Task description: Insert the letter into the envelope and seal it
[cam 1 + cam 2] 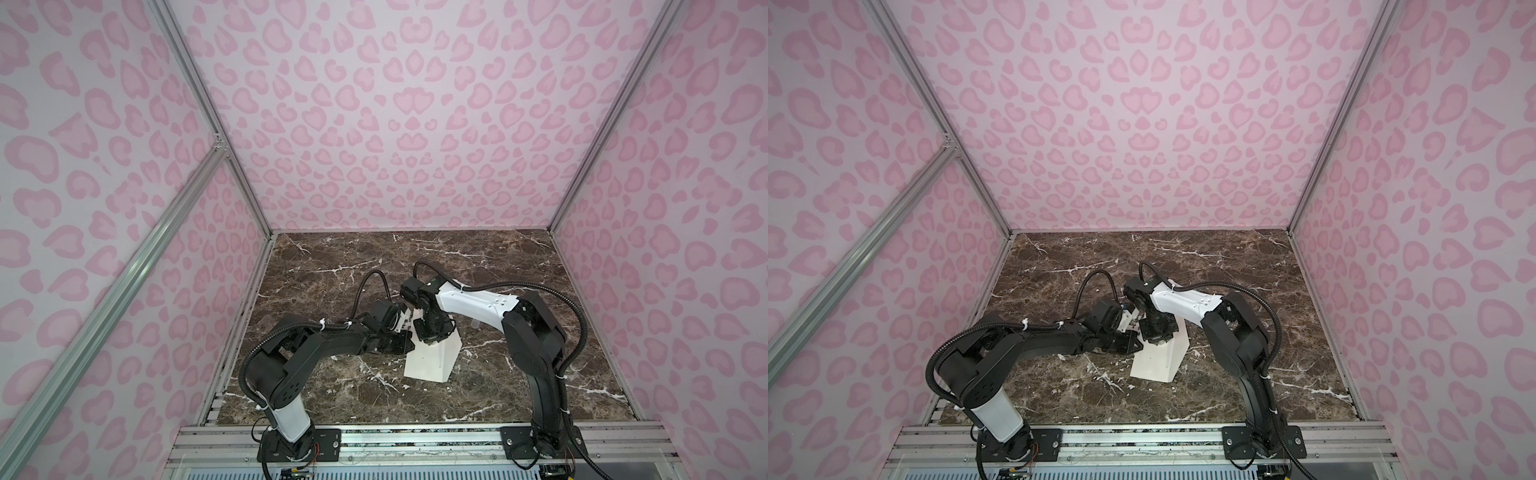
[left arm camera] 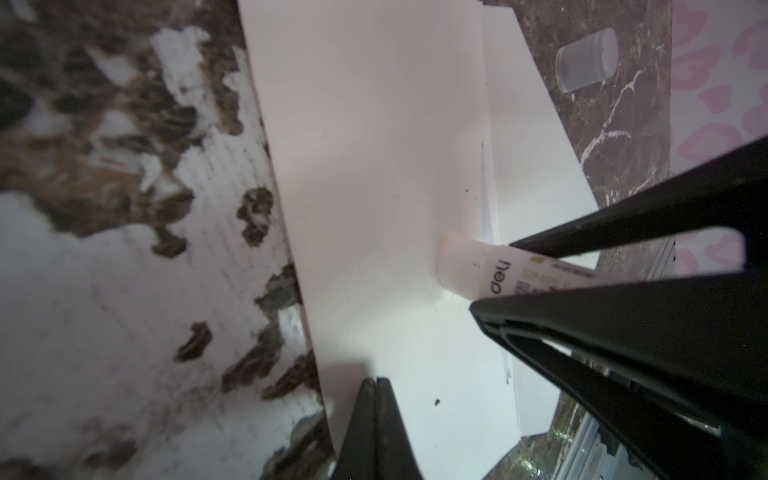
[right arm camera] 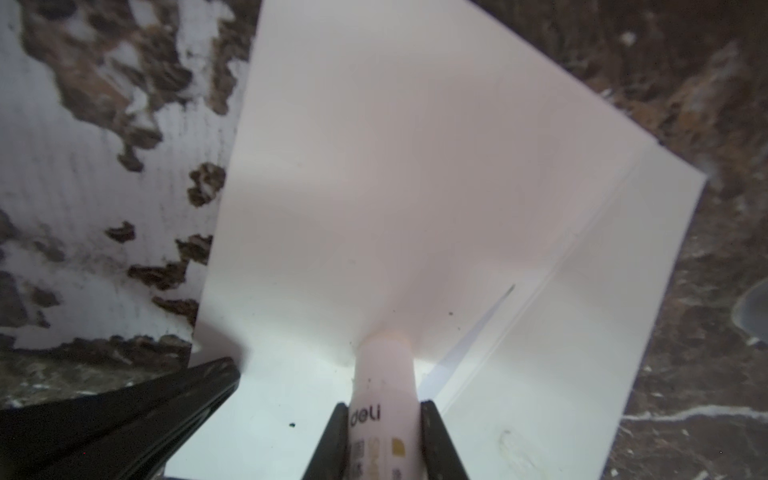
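The cream envelope (image 1: 432,363) (image 1: 1156,363) lies flat on the marble table between my two arms. My right gripper (image 3: 384,405) is shut on a white glue stick (image 3: 384,374) (image 2: 469,268), and the stick's tip presses on the envelope (image 3: 395,187) beside a crease. My left gripper (image 2: 376,380) is shut with nothing between its fingers. Its tip rests on the envelope (image 2: 374,166) near one long edge, close to the stick. In both top views the two grippers meet over the envelope's far end. The letter is hidden.
A translucent cap (image 2: 586,60) (image 3: 752,311) lies on the brown marble table (image 1: 519,374) just beyond the envelope. Pink patterned walls (image 1: 374,124) enclose the table on three sides. The arm bases stand on the metal rail (image 1: 415,440) at the front.
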Controlling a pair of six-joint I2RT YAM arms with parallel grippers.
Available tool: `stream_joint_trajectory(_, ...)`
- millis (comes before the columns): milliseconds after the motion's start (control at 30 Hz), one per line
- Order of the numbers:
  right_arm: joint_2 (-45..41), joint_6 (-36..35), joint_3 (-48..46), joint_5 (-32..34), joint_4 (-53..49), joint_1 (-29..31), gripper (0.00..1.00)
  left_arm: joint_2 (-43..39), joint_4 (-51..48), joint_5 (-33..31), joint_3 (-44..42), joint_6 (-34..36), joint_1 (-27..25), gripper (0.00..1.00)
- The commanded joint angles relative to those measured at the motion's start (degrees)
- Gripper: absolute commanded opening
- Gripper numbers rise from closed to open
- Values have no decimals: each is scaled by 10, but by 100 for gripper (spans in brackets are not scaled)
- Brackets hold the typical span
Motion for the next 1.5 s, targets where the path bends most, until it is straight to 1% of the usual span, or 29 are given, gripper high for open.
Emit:
stream_joint_trajectory(0,23,-5,-18,17,-32,-3,10,2,-30,-14,-2,2,1,4)
stream_joint_trajectory(200,17,-6,-18,21,-31,-8,8,2,-31,-14,-2,2,2,4)
stream_joint_trajectory(467,10,-9,-41,15,-25,-14,0,3,-37,-17,0,5,3,4)
stream_joint_trajectory(1167,-14,-12,-53,19,-26,-26,0,6,-46,-23,0,7,3,4)
stream_joint_trajectory(1467,-37,-13,-56,8,-23,-33,0,8,-48,-20,2,4,3,4)
